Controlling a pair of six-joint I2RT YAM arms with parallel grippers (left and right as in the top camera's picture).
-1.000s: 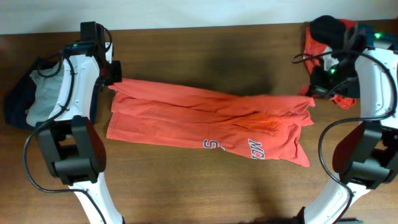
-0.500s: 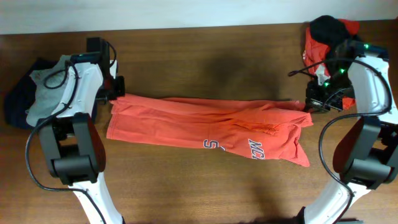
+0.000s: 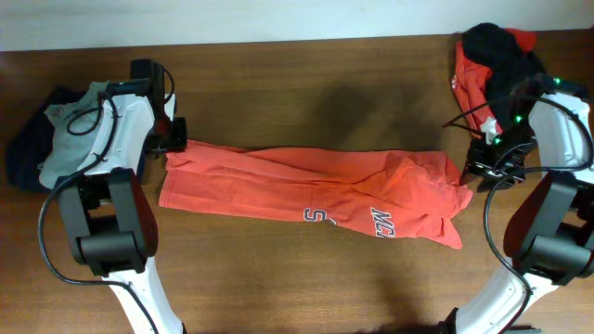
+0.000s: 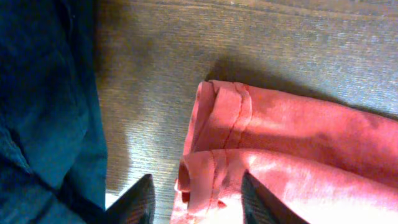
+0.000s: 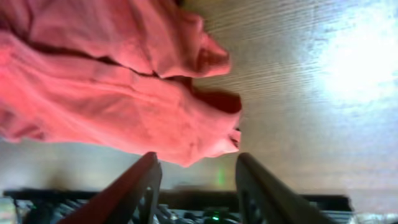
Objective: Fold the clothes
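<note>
Since a second ago the right arm has swung down from beside the pile at the far right corner to the shirt's right end, and the shirt's upper edge, then stretched between the two arms, has dropped into a narrower, rumpled band. From overhead, the orange-red T-shirt (image 3: 306,190) lies lengthwise across the middle of the wooden table (image 3: 306,83), its white-and-dark lettering (image 3: 382,223) near the front right. The left gripper (image 3: 174,147) sits at the shirt's far left corner and the right gripper (image 3: 484,167) just beside its bunched right end. A red garment (image 3: 467,76) with a black garment (image 3: 497,44) on it is heaped at the far right corner. A navy garment (image 3: 23,158) and a pale grey-green garment (image 3: 60,156) lie at the left edge, partly under the left arm. In the left wrist view the two dark fingers (image 4: 142,202) stand apart, and the T-shirt's (image 4: 280,143) folded, hemmed corner lies in the gap and under the right finger, loose rather than pinched; the jaws are parted. The navy garment (image 4: 43,93) fills the left side, apart from the shirt with bare table between them. In the right wrist view the fingers (image 5: 137,186) are likewise spread and grip nothing. The T-shirt's (image 5: 112,106) crumpled end lies just ahead of them, its tip reaching the gap between the fingertips, with bare table to its right.
</note>
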